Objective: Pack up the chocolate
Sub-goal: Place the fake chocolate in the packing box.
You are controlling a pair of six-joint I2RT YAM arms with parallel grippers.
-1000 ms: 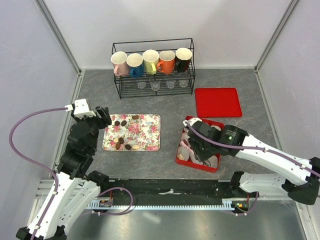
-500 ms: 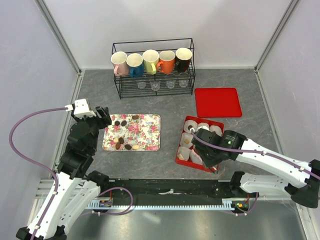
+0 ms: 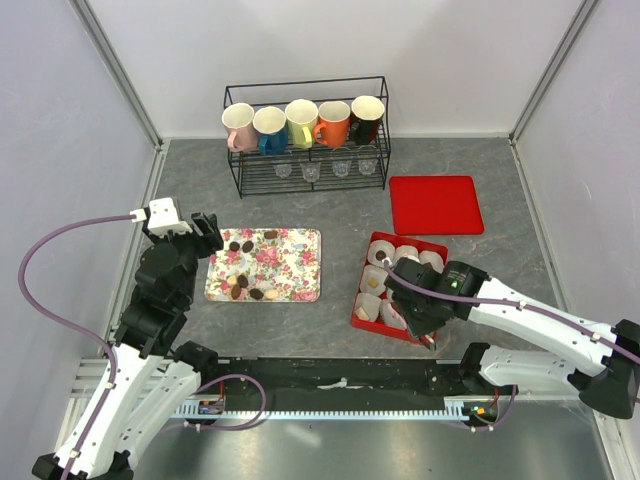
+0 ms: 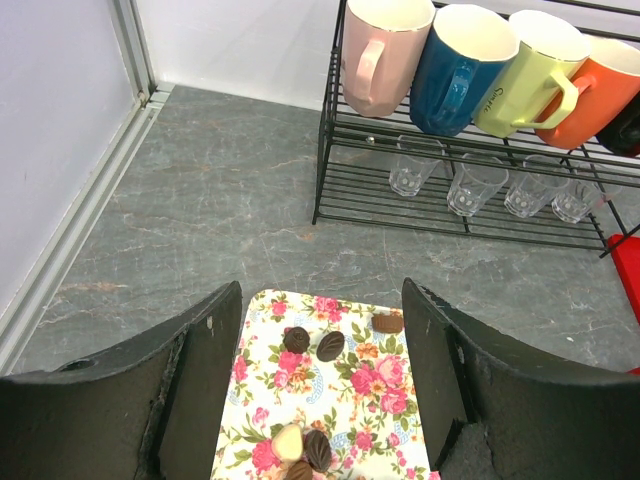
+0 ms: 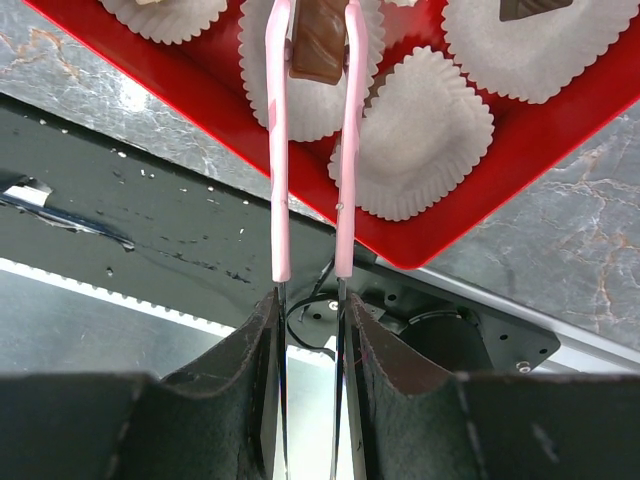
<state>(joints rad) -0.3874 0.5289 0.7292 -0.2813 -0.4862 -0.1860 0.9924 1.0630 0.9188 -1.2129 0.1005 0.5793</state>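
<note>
Several chocolate pieces (image 3: pixel 238 284) lie on the flowered tray (image 3: pixel 296 262), most of them dark (image 4: pixel 330 345) and two cream (image 4: pixel 288 441). My left gripper (image 3: pixel 205 235) hovers open over the tray's left end, and nothing sits between its fingers (image 4: pixel 200 380). My right gripper (image 5: pixel 312 315) is shut on pink-tipped tongs (image 5: pixel 345 150). The tong tips pinch a brown chocolate (image 5: pixel 318 45) just above a white paper cup (image 5: pixel 310 100) in the red box (image 5: pixel 500 200). Seen from the top, the right gripper (image 3: pixel 428 325) is at the box's near edge (image 3: pixel 362 290).
White paper cups (image 3: pixel 405 254) fill the red box, and a few of them hold sweets (image 5: pixel 535 8). The red lid (image 3: pixel 435 204) lies behind the box. At the back stands a wire rack (image 3: pixel 306 170) with mugs (image 4: pixel 460 65) and small glasses. The black rail (image 5: pixel 150 200) runs just under the box's near corner.
My right arm has drawn back toward the near edge of the red box, uncovering the cups at its far end. The left arm has stayed still.
</note>
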